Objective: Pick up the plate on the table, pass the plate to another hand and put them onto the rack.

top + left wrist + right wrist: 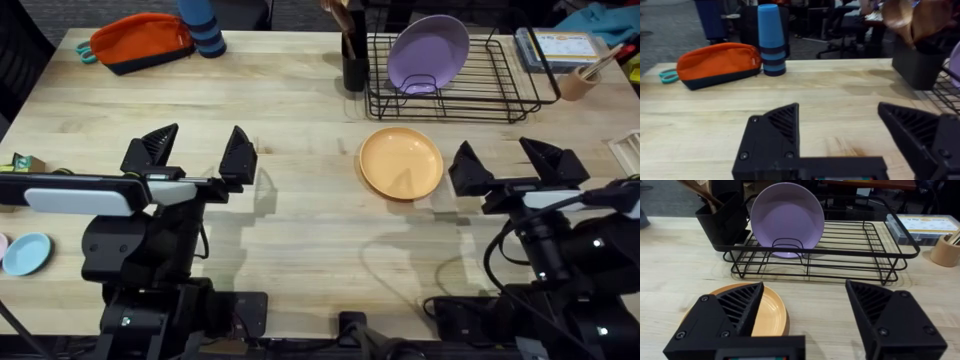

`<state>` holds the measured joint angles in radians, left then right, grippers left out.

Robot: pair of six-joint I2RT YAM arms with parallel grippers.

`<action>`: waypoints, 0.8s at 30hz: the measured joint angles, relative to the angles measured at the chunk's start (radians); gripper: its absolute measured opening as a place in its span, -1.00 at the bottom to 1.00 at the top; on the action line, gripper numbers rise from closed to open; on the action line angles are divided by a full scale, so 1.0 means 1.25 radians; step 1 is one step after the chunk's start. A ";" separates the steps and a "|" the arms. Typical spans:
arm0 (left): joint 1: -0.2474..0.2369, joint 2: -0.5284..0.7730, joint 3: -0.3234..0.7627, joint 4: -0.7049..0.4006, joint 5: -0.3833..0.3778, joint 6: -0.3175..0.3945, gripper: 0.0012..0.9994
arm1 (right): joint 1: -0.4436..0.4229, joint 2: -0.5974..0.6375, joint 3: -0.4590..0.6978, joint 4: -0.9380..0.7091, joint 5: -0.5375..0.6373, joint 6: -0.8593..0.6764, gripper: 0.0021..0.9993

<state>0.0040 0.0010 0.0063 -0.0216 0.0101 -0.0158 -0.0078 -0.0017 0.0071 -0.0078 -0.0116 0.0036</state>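
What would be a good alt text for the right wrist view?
A round orange plastic plate lies flat on the wooden table behind the open right gripper. Beyond it, a black wire rack holds an upright purple plate.

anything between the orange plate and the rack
No. In the overhead view, bare wooden table separates the orange plate from the rack.

You have two black arms: the left arm [75, 192] wears a white link cover, black cables loop off the right arm [560, 235], and both carry ribbed black wedge fingers [730, 307] with small screws
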 joint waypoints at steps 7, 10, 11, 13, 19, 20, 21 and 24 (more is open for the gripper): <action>0.000 0.000 0.000 0.000 0.000 0.000 0.99 | 0.000 0.000 0.000 -0.002 0.000 0.000 1.00; 0.000 0.000 0.000 0.003 0.000 0.000 0.99 | 0.000 0.000 0.000 0.000 0.000 0.000 1.00; 0.000 0.000 0.000 0.006 0.000 0.000 0.99 | 0.000 0.000 0.000 0.000 0.000 0.000 1.00; 0.000 0.000 0.012 -0.016 -0.007 0.008 0.99 | -0.002 0.003 0.031 -0.063 0.010 -0.035 0.99; 0.000 0.067 0.128 -0.075 -0.033 0.014 0.98 | -0.002 0.087 0.167 -0.197 0.047 -0.059 0.99; 0.000 0.093 0.159 -0.079 -0.035 0.016 0.98 | -0.003 0.109 0.197 -0.211 0.051 -0.063 0.99; 0.000 0.117 0.186 -0.083 -0.037 0.016 0.98 | -0.003 0.135 0.230 -0.226 0.054 -0.065 0.99; 0.000 0.281 0.357 -0.155 -0.042 0.018 0.99 | -0.003 0.297 0.426 -0.354 0.061 -0.070 0.99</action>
<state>0.0040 0.3527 0.4520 -0.2154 -0.0423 0.0065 -0.0116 0.3691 0.5399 -0.4507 0.0643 -0.0836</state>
